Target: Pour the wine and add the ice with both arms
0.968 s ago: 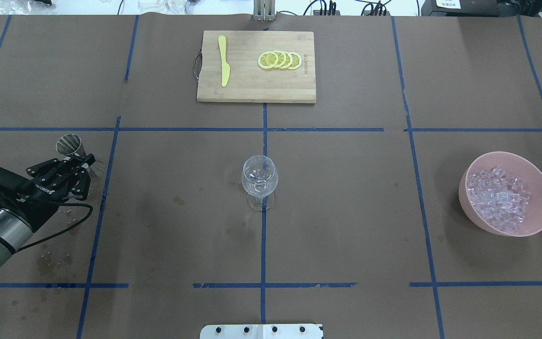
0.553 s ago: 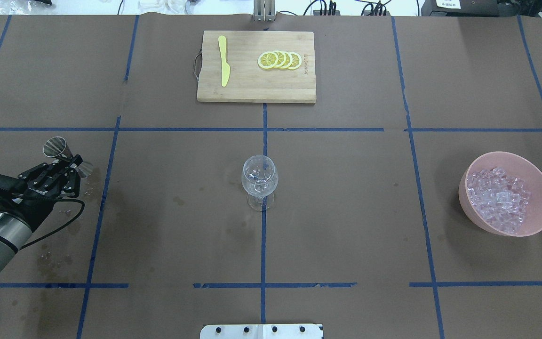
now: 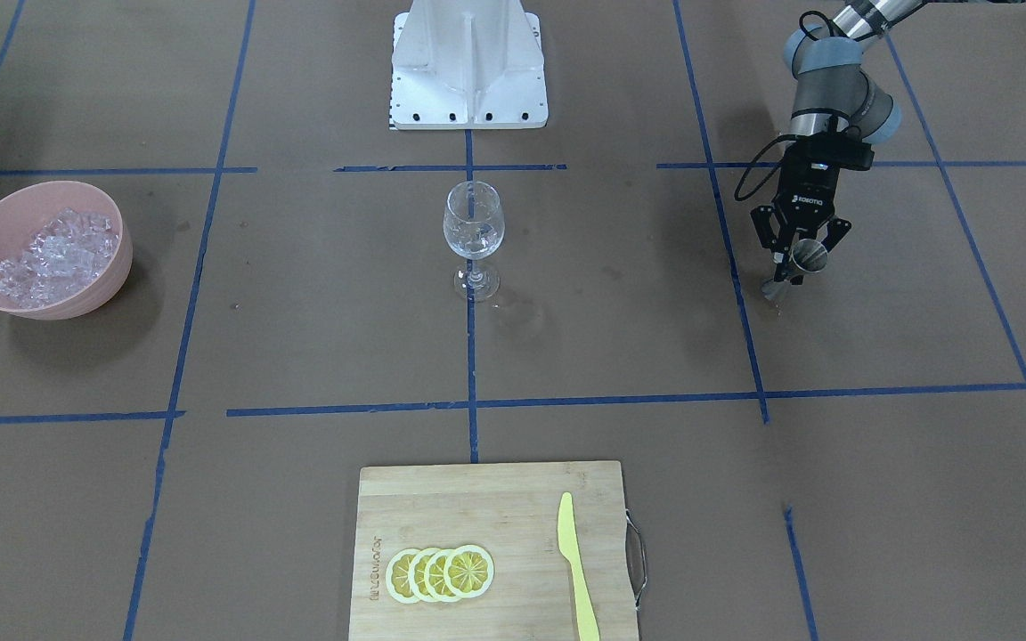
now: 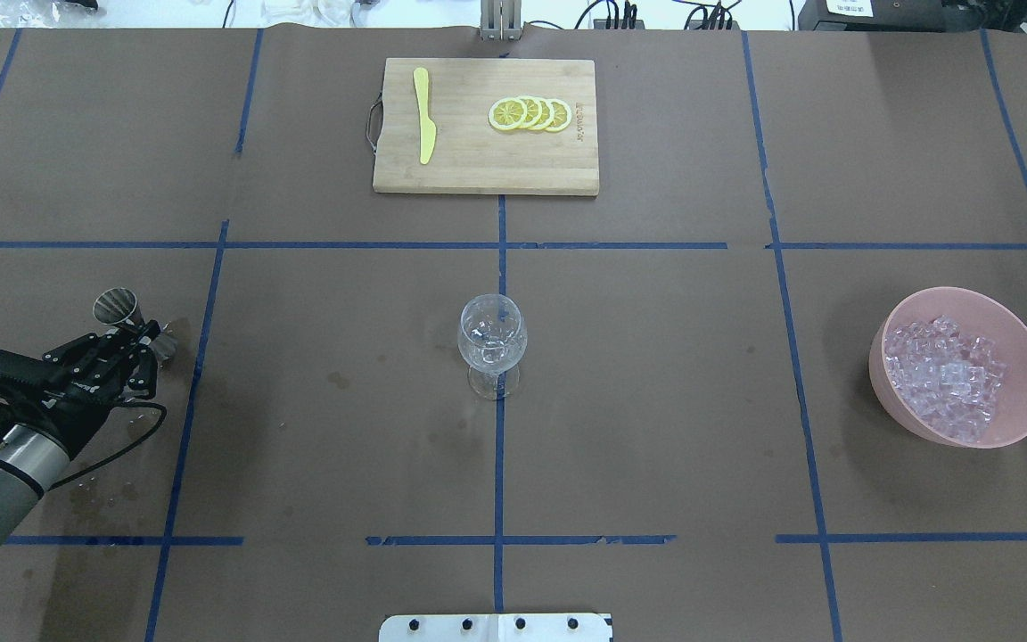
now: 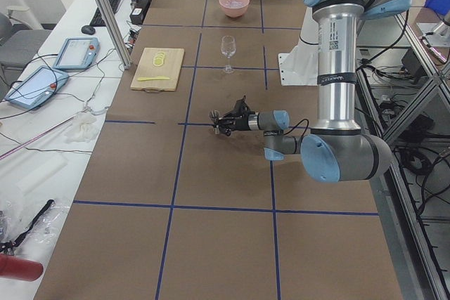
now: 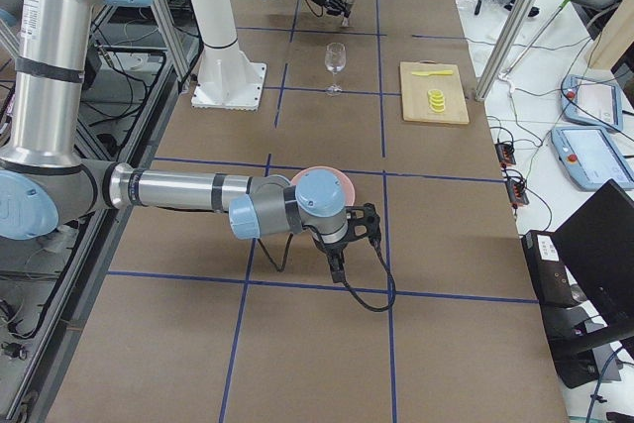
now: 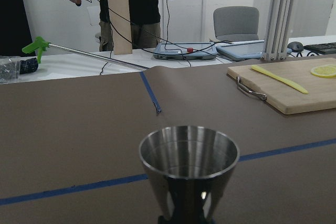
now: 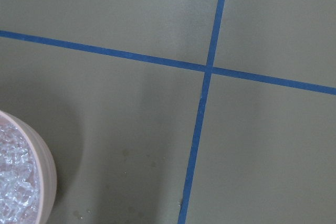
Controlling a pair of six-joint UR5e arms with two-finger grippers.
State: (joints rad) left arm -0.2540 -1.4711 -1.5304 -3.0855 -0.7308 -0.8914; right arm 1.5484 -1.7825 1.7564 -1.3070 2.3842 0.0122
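My left gripper (image 4: 146,337) (image 3: 796,265) is shut on the waist of a steel jigger (image 4: 119,308) (image 3: 808,257) (image 7: 188,163), low over the table's left part. The left wrist view shows the cup's open mouth, with no wine to be seen. An upright clear stemmed glass (image 4: 492,335) (image 3: 474,223) stands at the table's middle. The ice (image 4: 946,374) (image 3: 52,252) (image 8: 11,182) fills a pink bowl (image 4: 1026,357) at the right. My right gripper (image 6: 365,225) hangs beside that bowl, in the exterior right view only, and is open.
A wooden cutting board (image 4: 478,165) at the far middle carries lemon slices (image 4: 529,114) and a yellow knife (image 4: 425,114). The white pedestal (image 3: 468,62) sits at the near edge. Wet spots (image 4: 103,490) mark the paper under my left arm. A person stands beyond the table.
My left gripper has carried the jigger left and lower over the table. Glass, bowl and board have not moved.
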